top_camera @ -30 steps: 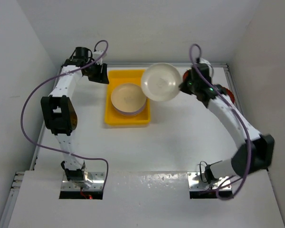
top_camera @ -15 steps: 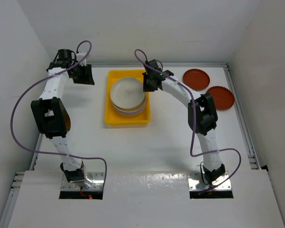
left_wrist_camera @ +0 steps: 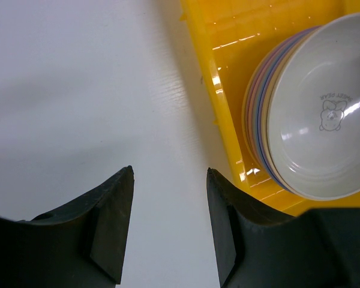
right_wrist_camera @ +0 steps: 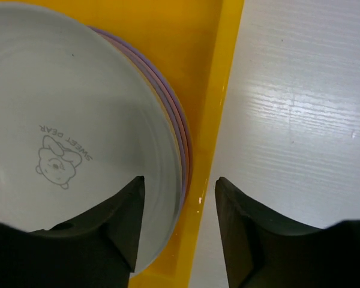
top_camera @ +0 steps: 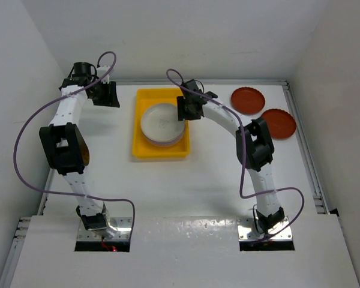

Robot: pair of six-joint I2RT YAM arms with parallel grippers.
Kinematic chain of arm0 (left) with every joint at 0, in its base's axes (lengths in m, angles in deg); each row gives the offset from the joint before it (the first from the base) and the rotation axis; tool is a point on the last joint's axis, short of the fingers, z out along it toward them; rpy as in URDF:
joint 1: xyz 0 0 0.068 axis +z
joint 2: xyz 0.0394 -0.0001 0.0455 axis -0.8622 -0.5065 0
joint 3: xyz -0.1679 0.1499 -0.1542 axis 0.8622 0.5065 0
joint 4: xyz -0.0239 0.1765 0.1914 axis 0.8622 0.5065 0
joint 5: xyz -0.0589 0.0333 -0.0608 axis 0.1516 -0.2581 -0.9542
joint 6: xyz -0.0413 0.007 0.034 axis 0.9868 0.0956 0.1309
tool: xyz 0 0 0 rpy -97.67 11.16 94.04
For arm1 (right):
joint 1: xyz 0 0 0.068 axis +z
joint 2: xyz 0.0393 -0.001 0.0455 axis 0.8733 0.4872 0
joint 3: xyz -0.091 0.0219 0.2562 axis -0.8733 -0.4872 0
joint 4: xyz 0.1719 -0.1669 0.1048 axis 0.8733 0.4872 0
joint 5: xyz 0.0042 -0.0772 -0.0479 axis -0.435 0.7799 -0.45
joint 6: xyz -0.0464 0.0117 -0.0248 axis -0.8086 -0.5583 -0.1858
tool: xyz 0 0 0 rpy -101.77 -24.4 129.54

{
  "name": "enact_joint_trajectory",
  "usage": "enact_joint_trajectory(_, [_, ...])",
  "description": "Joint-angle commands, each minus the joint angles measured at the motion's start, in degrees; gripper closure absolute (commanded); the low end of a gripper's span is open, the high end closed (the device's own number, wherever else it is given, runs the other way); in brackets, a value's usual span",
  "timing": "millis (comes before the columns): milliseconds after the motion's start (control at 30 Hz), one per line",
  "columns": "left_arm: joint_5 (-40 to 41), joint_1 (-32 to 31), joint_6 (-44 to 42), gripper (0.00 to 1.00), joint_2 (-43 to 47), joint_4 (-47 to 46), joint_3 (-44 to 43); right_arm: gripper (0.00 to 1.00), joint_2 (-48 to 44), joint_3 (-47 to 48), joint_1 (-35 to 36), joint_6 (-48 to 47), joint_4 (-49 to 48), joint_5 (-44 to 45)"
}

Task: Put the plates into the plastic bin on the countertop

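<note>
Right wrist view shows my right tool half open and empty over the bin's right rim, just beside the stacked plates, cream on top. My left tool hangs part open, empty, over the desk. Two red-brown plates lie well right. They look light, stiff and glossy, so I'd pinch a raised rim firmly.

The white countertop is being enclosed on 3 sides by a plain white back wall, left wall and right wall. Its edges are being lined by pale metal rails. Glare is being reflected off the near panel.
</note>
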Motion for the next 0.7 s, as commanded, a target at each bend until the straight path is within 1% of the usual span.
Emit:
enact_joint_trajectory(0, [-0.58, -0.14, -0.22, 0.46, 1.82, 0.07, -0.49, 0.48, -4.79, 1.76, 1.78, -4.39, 1.63, 4.40])
enact_joint_trajectory(33, [-0.58, -0.14, -0.22, 0.46, 1.29, 0.07, -1.01, 0.47, -6.89, 1.24, 1.17, -4.14, 1.73, 4.94])
enact_joint_trajectory(67, [-0.58, -0.14, -0.22, 0.46, 1.29, 0.07, -1.02, 0.43, -8.05, 0.63, -0.06, -3.09, 0.86, 4.86])
enact_joint_trajectory(100, [-0.58, -0.14, 0.30, 0.46, 1.29, 0.07, -1.02, 0.40, -10.84, -3.38, -1.72, -2.38, 0.33, 4.86])
enact_joint_trajectory(133, [-0.58, -0.14, 0.31, 0.46, 1.29, 0.07, -1.54, 0.33, -14.44, -5.51, -2.87, -1.51, -1.33, 6.16])
enact_joint_trajectory(167, [-0.58, -0.14, 0.31, 0.46, 1.29, 0.07, -1.55, 0.32, -17.69, -10.41, -7.32, 1.29, -3.34, 6.61])
enact_joint_trajectory(200, [-0.58, -0.14, 0.31, 0.46, 1.29, 0.07, -1.55, 0.32, -20.86, -15.94, -9.19, 2.53, -4.32, 6.96])
enact_joint_trajectory(233, [-0.58, -0.14, 0.31, 0.46, 0.77, 0.07, -1.55, 0.32, -22.19, -18.34, -10.86, 3.76, -5.64, 7.57])
enact_joint_trajectory(267, [-0.58, -0.14, 0.31, 0.46, 0.76, 0.07, -2.16, 0.32, -23.43, -22.63, -15.23, 10.22, -5.21, 8.71])
enact_joint_trajectory(300, [-0.58, -0.14, 0.31, 0.46, 0.24, 0.07, -2.16, 0.32, -26.31, -26.59, -19.36, 12.45, -4.77, 8.81])
enact_joint_trajectory(333, [-0.58, -0.14, 0.31, 0.46, 0.23, 0.07, -2.16, 0.32, -27.30, -28.45, -23.58, 16.83, -4.60, 8.81])
enact_joint_trajectory(367, [-0.58, -0.14, 0.31, 0.46, -0.29, 0.07, -2.16, 0.32, -28.18, -33.08, -25.45, 18.61, -7.20, 8.81])
enact_joint_trajectory(400, [-0.58, -0.14, 0.31, 0.46, -0.29, 0.07, -2.68, 0.30, -30.62, -37.74, -30.08, 23.68, -8.62, 8.99])
enact_joint_trajectory(433, [-0.05, -0.14, 0.31, 0.46, -0.82, 0.07, -2.69, 0.28, -31.25, -41.44, -32.30, 25.29, -9.94, 8.99])
enact_joint_trajectory(467, [-0.05, -0.14, 0.31, 0.46, -1.43, 0.07, -2.69, 0.28, -32.13, -43.13, -33.54, 26.61, -11.35, 9.42])
enact_joint_trajectory(500, [-0.05, -0.14, 0.31, 0.46, -1.44, 0.07, -2.69, 0.28, -32.05, -45.06, -36.77, 29.85, -14.67, 10.21])
enact_joint_trajectory(667, [1.09, -0.14, -1.45, 0.46, -2.58, 0.60, -3.22, 0.28, -28.98, -44.30, -42.42, 35.41, -14.35, 15.30])
